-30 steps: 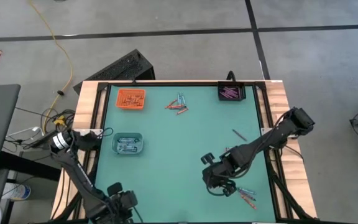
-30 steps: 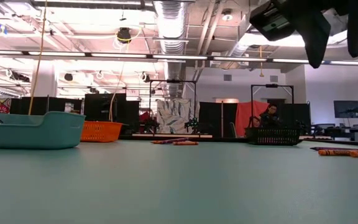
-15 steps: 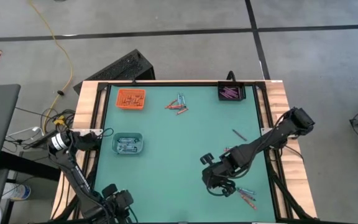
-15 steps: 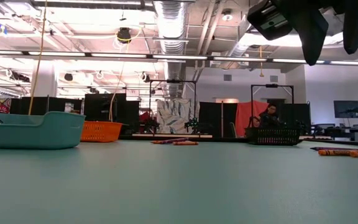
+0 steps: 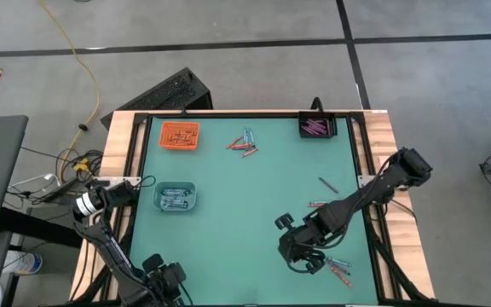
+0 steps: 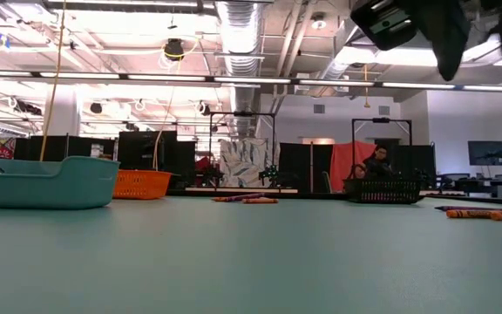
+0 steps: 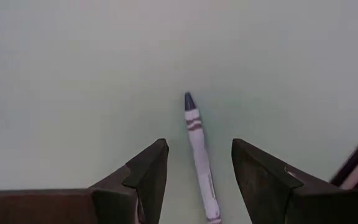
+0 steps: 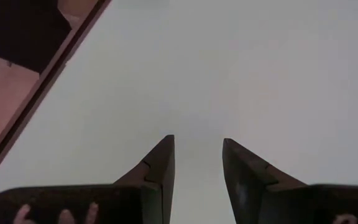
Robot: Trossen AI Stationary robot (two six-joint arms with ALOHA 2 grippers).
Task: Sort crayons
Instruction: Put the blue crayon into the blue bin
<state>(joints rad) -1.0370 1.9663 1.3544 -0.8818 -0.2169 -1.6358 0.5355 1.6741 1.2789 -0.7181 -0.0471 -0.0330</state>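
We are hovering our right gripper (image 5: 307,260) over the near right part of the green table (image 5: 245,230), its fingers (image 8: 160,163) standing apart with only bare mat between them. A small bunch of crayons (image 5: 339,268) is lying just beside it, toward the table's right edge, apart from the fingertips. We are keeping our left gripper (image 7: 194,165) at the near left corner, fingers spread, with a single white-wrapped crayon (image 7: 199,160) lying on the mat in the gap between them, not touching either finger that we can see. More loose crayons are lying in a cluster (image 5: 245,143) at the far middle of the table. Others are sitting in the orange tray (image 5: 180,136), the teal tray (image 5: 176,197) and the black tray (image 5: 317,127)
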